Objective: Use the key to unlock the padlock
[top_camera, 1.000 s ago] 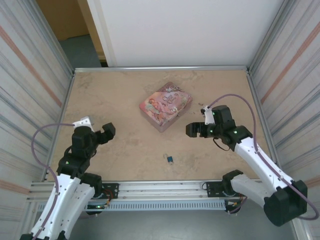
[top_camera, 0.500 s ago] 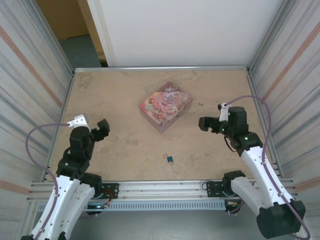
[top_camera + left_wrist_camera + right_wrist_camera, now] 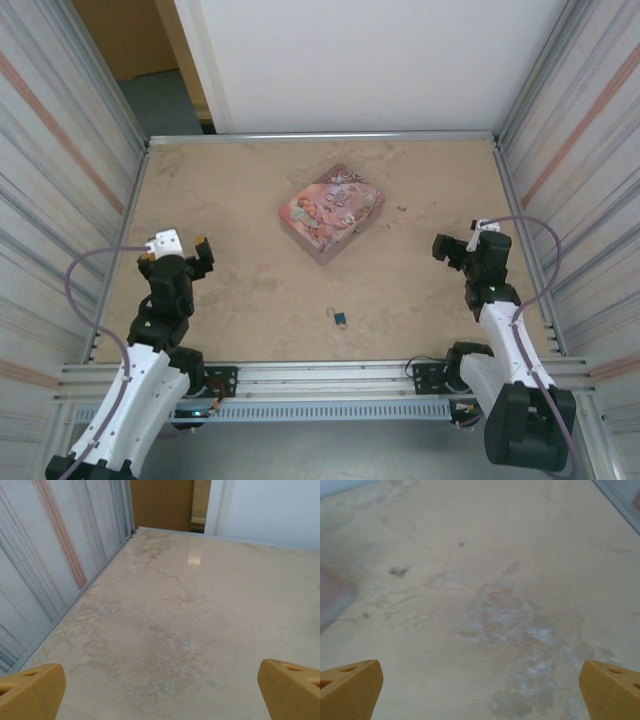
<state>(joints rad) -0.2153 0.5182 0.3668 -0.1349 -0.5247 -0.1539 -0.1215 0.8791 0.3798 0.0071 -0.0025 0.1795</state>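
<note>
The padlock (image 3: 341,319), tiny and blue with a thin silvery shackle, lies on the table near the front edge, about midway between the two arms. I cannot make out the key. My left gripper (image 3: 176,249) is far to the padlock's left, open, with bare table between its orange fingertips (image 3: 31,691). My right gripper (image 3: 470,242) is far to its right, also open and empty, with its orange fingertips (image 3: 350,687) spread wide over bare table.
A pink illustrated tin (image 3: 332,211) sits at the table's middle, beyond the padlock; its blurred edge (image 3: 331,597) shows at the left of the right wrist view. Metal-framed walls (image 3: 126,225) close in both sides and a rail (image 3: 320,375) runs along the front.
Both arms have moved outward. The right gripper swung right, away from the tin; the left gripper moved left and turned toward the far wall. The padlock has not moved.
</note>
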